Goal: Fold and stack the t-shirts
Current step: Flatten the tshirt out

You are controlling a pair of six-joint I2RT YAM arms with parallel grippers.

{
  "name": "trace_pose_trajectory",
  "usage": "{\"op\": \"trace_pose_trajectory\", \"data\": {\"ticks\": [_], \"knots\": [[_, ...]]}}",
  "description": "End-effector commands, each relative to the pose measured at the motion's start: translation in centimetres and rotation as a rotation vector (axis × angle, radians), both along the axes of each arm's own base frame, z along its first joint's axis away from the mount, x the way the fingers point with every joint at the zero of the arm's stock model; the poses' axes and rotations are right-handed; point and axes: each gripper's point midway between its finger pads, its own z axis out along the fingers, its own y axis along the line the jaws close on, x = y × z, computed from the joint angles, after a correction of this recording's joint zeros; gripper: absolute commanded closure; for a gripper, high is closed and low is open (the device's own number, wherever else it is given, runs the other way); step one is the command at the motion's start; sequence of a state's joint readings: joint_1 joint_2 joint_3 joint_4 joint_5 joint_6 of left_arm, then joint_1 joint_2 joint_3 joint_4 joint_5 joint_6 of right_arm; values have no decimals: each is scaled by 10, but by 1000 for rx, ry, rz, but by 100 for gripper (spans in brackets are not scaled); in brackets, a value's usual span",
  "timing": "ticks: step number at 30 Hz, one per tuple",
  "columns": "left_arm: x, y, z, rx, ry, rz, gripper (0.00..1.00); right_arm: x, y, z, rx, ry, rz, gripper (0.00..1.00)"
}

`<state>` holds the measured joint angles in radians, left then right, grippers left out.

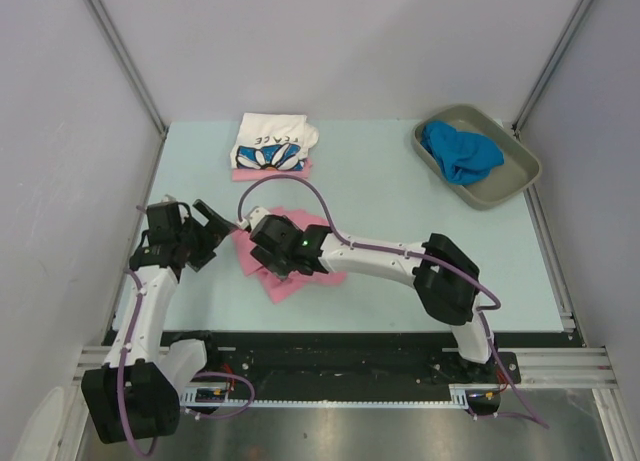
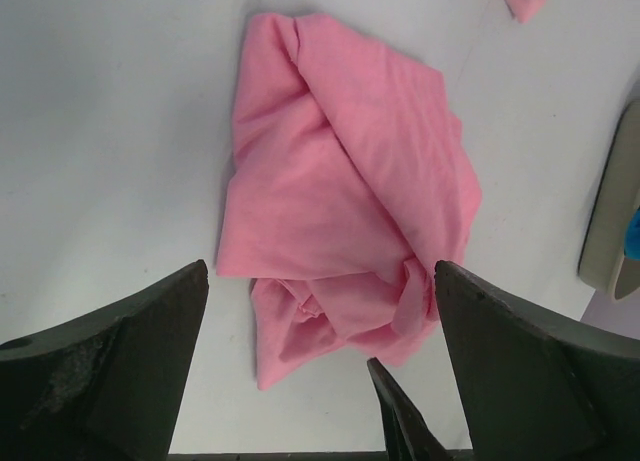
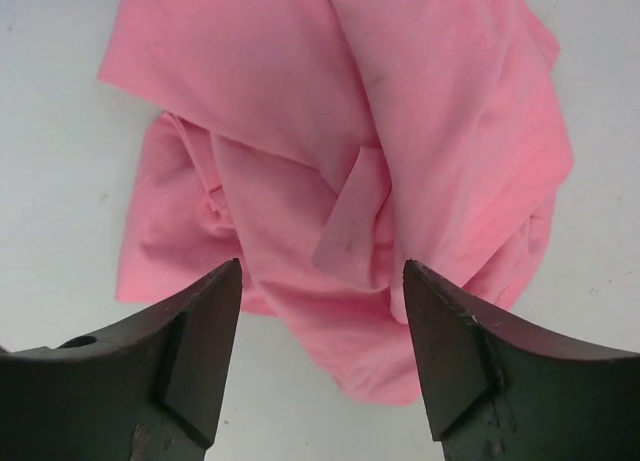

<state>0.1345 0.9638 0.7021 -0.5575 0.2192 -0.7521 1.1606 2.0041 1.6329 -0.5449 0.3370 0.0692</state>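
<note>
A crumpled pink t-shirt (image 1: pixel 290 273) lies on the near left of the table, mostly under my right arm; it fills the left wrist view (image 2: pixel 340 191) and the right wrist view (image 3: pixel 340 141). My right gripper (image 1: pixel 268 249) hovers over it, open and empty, its jaws wide apart in its wrist view (image 3: pixel 322 281). My left gripper (image 1: pixel 213 231) is open and empty just left of the shirt (image 2: pixel 320 281). A folded white flower-print t-shirt (image 1: pixel 272 143) lies on another pink shirt (image 1: pixel 296 169) at the back. A bright blue t-shirt (image 1: pixel 458 151) lies bunched in the tray.
The grey-olive tray (image 1: pixel 505 181) stands at the back right corner. Grey walls with metal rails enclose the table on three sides. A purple cable (image 1: pixel 300 186) loops above the right arm.
</note>
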Motion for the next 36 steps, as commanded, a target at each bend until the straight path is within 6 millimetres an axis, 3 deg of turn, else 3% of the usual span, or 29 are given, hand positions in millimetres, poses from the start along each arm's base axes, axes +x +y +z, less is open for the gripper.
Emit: {"op": "trace_pose_trajectory", "data": {"ticks": [1,10,14,17,20,24,26,29,31,32,36], "knots": [[4,2,14,3,-72,-2,0,19,5,3,-32,-49,-5,33],[5,1,8,-3,-63,-15,0,30,2,-12,-34,-20,-21,49],[5,0,7,-2,-65,-17,0,36,-2,-19,-47,-22,-37,73],[4,0,5,-2,-63,-20,0,41,-3,-18,-49,-34,-51,96],[4,0,6,-3,-65,-25,0,46,-7,-6,-53,-67,-76,100],[4,-5,11,-22,-84,-49,0,57,-19,51,-29,-161,-122,100],[4,-7,15,-26,-101,-59,0,60,-23,116,69,-231,-148,100],[2,-7,19,-20,-116,-62,0,64,-53,213,184,-375,-212,100],[1,-11,21,-33,-126,-76,0,67,-72,246,217,-416,-247,100],[0,-12,22,-35,-127,-86,0,66,-88,274,244,-441,-280,100],[-4,-23,35,-63,-150,-152,0,66,-135,310,236,-489,-365,100]]}}
